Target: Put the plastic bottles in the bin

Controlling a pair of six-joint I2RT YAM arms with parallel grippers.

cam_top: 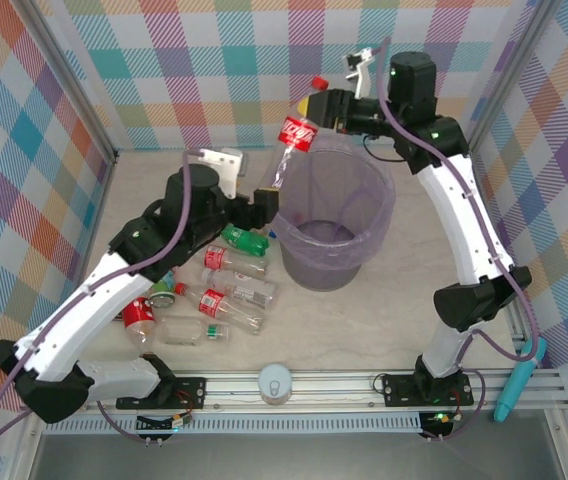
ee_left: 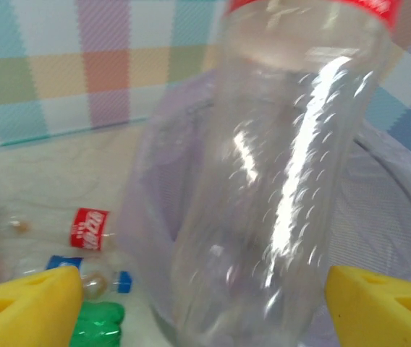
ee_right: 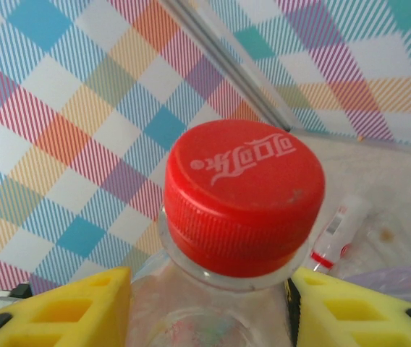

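A clear plastic bottle (cam_top: 294,135) with a red label and red cap (ee_right: 243,195) hangs tilted above the left rim of the bin (cam_top: 324,270), a grey bucket with a lavender liner. My right gripper (cam_top: 316,103) is shut on its shoulder just under the cap, with a yellow pad (ee_right: 82,311) on each side. My left gripper (cam_top: 269,195) is at the bottle's bottom end. Its jaws are open, and its pads (ee_left: 32,303) stand apart from the clear body (ee_left: 278,181). Several more bottles lie left of the bin, one green (cam_top: 246,240) and others red-labelled (cam_top: 226,262).
Checked walls close in the table at the back and sides. A white round object (cam_top: 276,383) sits on the front rail. A teal tool (cam_top: 517,385) lies at the right front. My left arm reaches over the bottles lying on the table.
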